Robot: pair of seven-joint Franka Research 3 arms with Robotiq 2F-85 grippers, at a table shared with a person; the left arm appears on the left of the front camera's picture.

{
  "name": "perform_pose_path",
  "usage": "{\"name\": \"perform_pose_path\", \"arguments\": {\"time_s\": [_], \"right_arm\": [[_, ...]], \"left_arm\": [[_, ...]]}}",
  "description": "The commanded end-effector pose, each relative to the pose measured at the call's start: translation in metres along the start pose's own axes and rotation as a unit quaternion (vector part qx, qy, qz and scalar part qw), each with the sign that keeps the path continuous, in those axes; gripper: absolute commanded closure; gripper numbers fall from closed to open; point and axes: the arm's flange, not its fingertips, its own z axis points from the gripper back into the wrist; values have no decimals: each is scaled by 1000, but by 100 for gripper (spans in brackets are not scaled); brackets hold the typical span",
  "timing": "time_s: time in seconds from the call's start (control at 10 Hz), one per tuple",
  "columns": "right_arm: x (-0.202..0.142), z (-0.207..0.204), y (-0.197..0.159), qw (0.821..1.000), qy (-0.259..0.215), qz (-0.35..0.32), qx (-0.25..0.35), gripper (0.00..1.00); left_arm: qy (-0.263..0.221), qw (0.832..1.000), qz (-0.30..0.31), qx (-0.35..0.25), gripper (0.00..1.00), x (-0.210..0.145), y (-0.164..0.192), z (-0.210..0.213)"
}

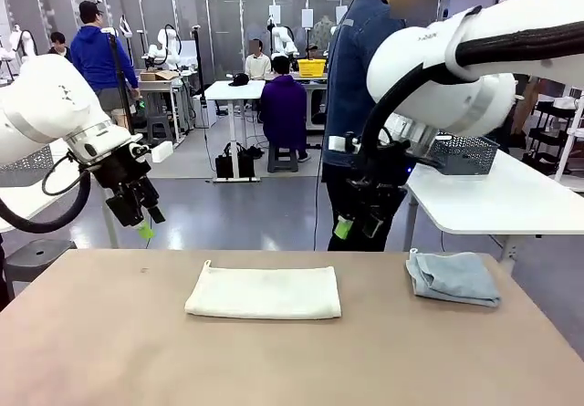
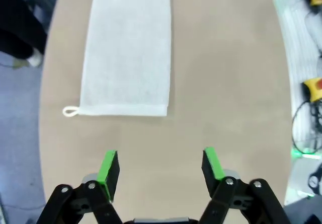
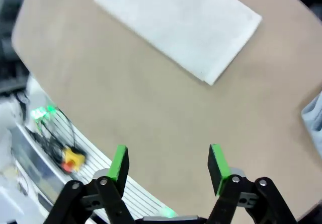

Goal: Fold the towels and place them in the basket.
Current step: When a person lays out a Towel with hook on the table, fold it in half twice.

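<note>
**Tan table (image 1: 91, 333) holds the work, nothing gripped yet**

Left gripper (image 2: 161, 166) hangs over the table's left part, jaws apart and empty. It faces the loop end of the cream-white towel (image 1: 265, 293), which lies flat at the middle, probably so an edge is easy to pinch. Right gripper (image 3: 168, 163) hangs spread and empty too. Pale blue-grey towel (image 1: 453, 276) lies bunched near the right edge. Dark mesh basket (image 1: 465, 155) stands behind on a white side table (image 1: 511, 201), well apart.
</note>
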Motion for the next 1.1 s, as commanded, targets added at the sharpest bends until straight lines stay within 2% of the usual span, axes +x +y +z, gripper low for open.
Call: {"name": "perform_pose_path", "arguments": {"time_s": [0.0,0.2,0.6,0.8,0.9,1.0], "right_arm": [[-21,-11,0,995,-63,-72,37,21],[-32,-21,-12,987,-82,-110,86,21],[-27,-38,-30,973,-122,-152,123,21],[-23,-42,-34,968,-136,-163,131,21],[-22,-43,-35,969,-139,-157,127,21],[-24,-33,-33,971,-117,-172,120,21]], "left_arm": [[-59,998,-10,-25,17,-14,2,1],[-99,995,-5,-27,17,-31,3,2],[-180,984,1,7,17,-61,-3,0],[-210,978,4,3,17,-70,-1,-6],[-226,974,4,6,17,-73,-1,-8],[-233,972,12,9,17,-75,-2,-9]]}}
